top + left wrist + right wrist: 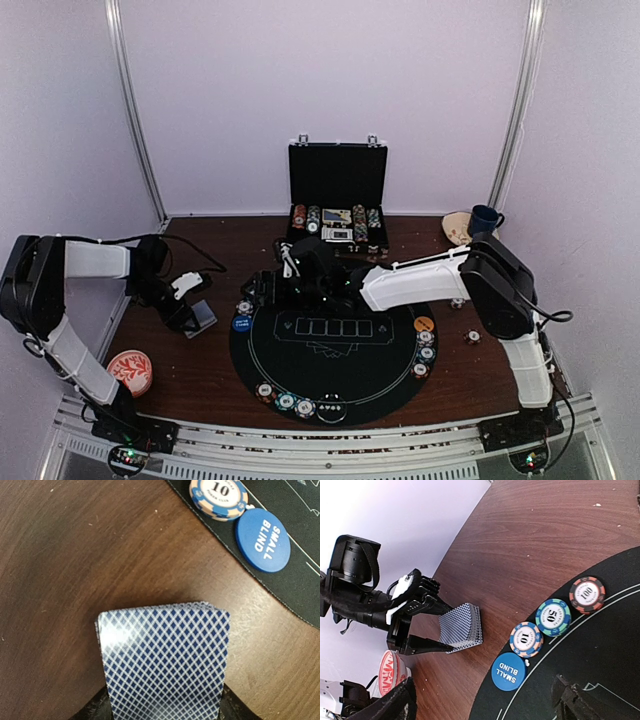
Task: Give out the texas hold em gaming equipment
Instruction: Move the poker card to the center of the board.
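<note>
Left gripper (447, 630) clamps the card deck (165, 660) near the blue button disc (263, 540) and striped chip (219, 497); right gripper (482, 697) gapes empty

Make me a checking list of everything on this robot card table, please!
Surface: brown table with a round black mat.
Job's things: deck held off the mat; 10 chip, 50 chip, 100 chip and small blind button along the mat's edge.
Clutter: open briefcase, blue mug, red-and-white dish, pale specks.
End effectors: left end effector shut on the deck; right end effector open, near the chips.
Cables: black cables on both arms.
Surroundings: white walls, metal posts.
</note>
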### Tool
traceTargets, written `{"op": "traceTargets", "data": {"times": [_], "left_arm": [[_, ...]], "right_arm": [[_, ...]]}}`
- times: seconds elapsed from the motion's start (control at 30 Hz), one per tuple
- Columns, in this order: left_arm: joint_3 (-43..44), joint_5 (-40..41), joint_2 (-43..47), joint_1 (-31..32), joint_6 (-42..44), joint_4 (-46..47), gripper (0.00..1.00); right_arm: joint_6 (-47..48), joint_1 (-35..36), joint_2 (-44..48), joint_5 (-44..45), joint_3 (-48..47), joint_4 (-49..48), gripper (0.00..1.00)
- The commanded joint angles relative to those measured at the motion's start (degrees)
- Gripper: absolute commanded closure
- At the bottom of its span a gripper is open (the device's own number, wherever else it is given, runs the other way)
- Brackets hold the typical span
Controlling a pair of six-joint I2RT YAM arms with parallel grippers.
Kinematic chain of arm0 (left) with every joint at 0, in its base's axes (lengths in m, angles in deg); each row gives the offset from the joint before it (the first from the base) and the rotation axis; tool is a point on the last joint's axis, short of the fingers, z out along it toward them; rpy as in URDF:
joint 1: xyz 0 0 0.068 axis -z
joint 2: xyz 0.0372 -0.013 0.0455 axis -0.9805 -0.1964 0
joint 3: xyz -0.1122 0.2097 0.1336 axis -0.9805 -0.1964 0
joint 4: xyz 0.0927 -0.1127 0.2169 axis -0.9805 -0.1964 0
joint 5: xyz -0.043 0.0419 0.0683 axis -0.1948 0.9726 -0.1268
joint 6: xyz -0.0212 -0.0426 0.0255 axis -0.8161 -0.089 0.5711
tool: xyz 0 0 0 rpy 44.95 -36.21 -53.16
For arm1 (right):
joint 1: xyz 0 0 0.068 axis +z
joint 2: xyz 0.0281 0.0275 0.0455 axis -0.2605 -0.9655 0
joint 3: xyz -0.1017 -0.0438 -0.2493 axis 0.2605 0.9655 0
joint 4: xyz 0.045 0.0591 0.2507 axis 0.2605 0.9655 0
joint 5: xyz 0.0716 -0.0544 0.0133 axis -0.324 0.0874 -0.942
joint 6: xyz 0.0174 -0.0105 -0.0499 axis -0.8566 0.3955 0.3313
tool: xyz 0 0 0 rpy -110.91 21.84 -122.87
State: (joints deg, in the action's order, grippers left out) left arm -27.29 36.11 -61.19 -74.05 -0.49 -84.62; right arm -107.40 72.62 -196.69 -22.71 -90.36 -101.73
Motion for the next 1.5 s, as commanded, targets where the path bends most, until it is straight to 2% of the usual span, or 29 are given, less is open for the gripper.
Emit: {"op": "traceTargets", "data": {"times": [0.0, 0.33, 0.63, 0.9, 1.17, 1.3, 1.47], "left_arm": [[-0.63, -1.69, 1.36, 0.37, 1.15, -0.47, 0.69], [0.36, -3.68, 2.99, 0.39, 1.02, -0.91, 0.69], [0.83, -0.17, 2.72, 0.37, -1.10, -0.90, 0.62], [0.61, 0.45, 0.39, 0.38, -2.80, -0.09, 0.62], [0.65, -0.83, -0.32, 0.48, -3.21, -0.17, 0.46], [0.56, -0.53, -1.03, 0.70, -3.67, -0.16, 0.27], [0.14, 0.07, -1.64, 0.92, -4.07, 0.18, 0.16]], "right_arm": [[-1.70, 0.47, -1.45, -2.05, -3.12, -2.21, 0.06], [-1.19, 0.80, -1.56, -3.03, -2.90, -2.45, 0.06], [0.31, 0.94, -0.70, -1.58, -2.79, -1.07, 0.06], [1.74, 1.36, 0.10, -0.38, -2.37, 0.58, 0.06], [2.93, 1.31, 0.63, 1.17, -2.79, 2.43, 0.06], [3.09, 1.28, 0.89, 1.45, -2.97, 2.69, 0.06], [3.43, 1.44, 1.38, 1.86, -2.79, 3.12, 0.06]]}}
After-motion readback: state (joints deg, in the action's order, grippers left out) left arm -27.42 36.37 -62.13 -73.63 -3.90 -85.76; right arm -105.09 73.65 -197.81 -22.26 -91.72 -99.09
